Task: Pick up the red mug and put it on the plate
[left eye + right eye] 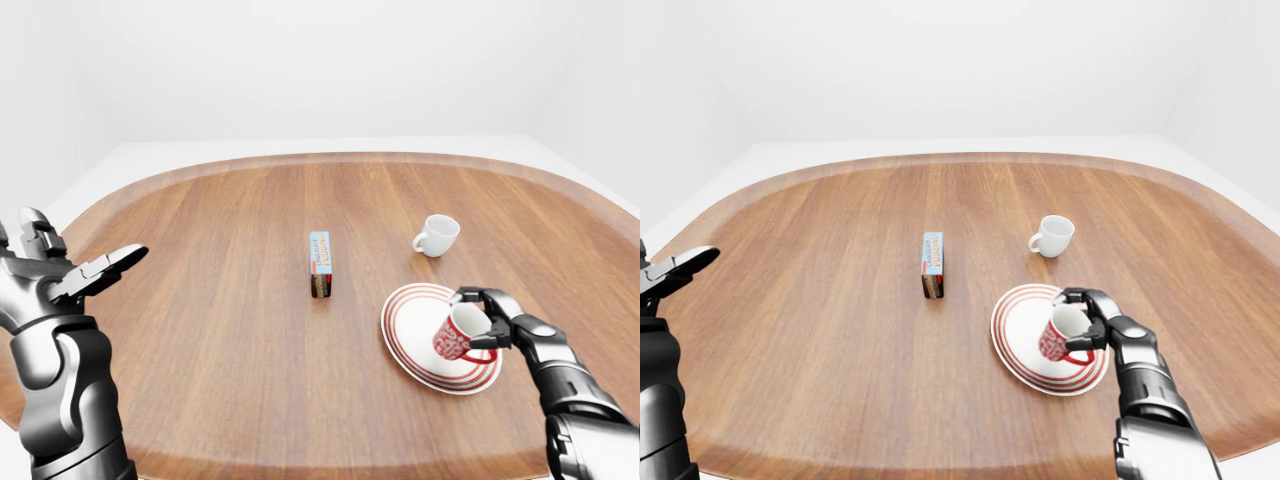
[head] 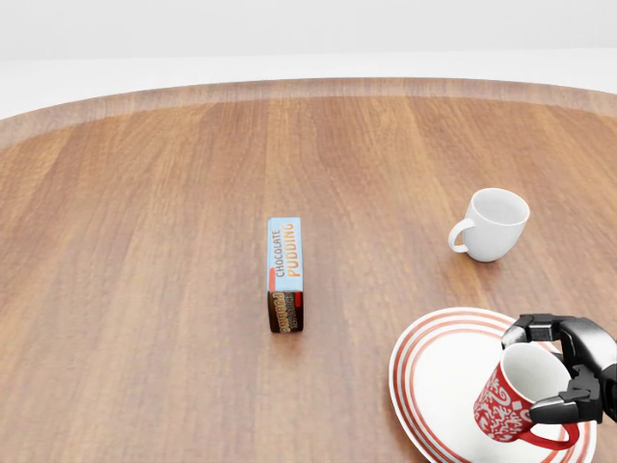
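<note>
The red mug (image 2: 513, 397) was held tilted over the right part of the plate (image 2: 439, 381), its mouth turned up and toward the head view's top right, so that its long axis leaned away from the upright. The right robot hand (image 2: 567, 371) was closed round it from the right, one finger hooked over the rim and another pressed low beside the handle. The mug lay just to the left of that robot hand, within its grip. Whether the mug's base touched the plate or hung just above it could not be told from these views; in the left-eye view its lower edge appeared to meet the striped rim, though this may be only overlap.

The left robot hand (image 1: 85, 272) was held up well apart at the left edge of the left-eye view, its fingers spread and holding nothing. The right hand was thus much the nearer one, and the placing was judged to fall to it alone.

The coming move was judged to turn on that lean: the mug would need to be righted until its base sat flat, and lowered onto the plate, perhaps a little further toward the centre, before the fingers were released.

A white cup (image 2: 494, 224) stood on the surface (image 2: 145, 241) above the plate in the head view, and a pudding box (image 2: 285, 274) lay on its narrow side to the left, both clear of the plate.
</note>
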